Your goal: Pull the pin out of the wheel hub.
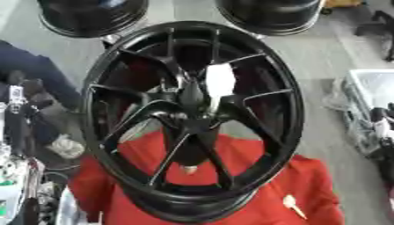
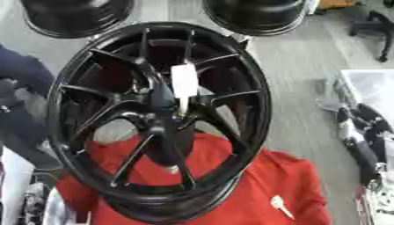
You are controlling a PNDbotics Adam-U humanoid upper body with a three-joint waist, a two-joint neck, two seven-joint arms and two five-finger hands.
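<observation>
A black multi-spoke wheel hub [image 1: 115,66] stands upright on a red cloth [image 1: 308,184] in the middle of both views. A white pin [image 1: 219,81] with a broad white head sticks out of the hub's centre, its thin shaft running down into the bore. Neither hand touches it. My left hand [image 1: 21,103] shows dark and blurred at the left edge, fingers up, beside the rim. At the right edge my right hand [image 2: 362,127] rests open, well clear of the wheel. A second small white pin [image 1: 291,203] lies loose on the cloth at lower right.
Two more black wheels [image 1: 92,15] [image 1: 269,13] stand at the far edge behind the hub. A pale tray [image 1: 373,83] lies at the right. Mixed clutter [image 1: 23,184] fills the lower left, and a dark blue shape [image 1: 34,68] sits at the left.
</observation>
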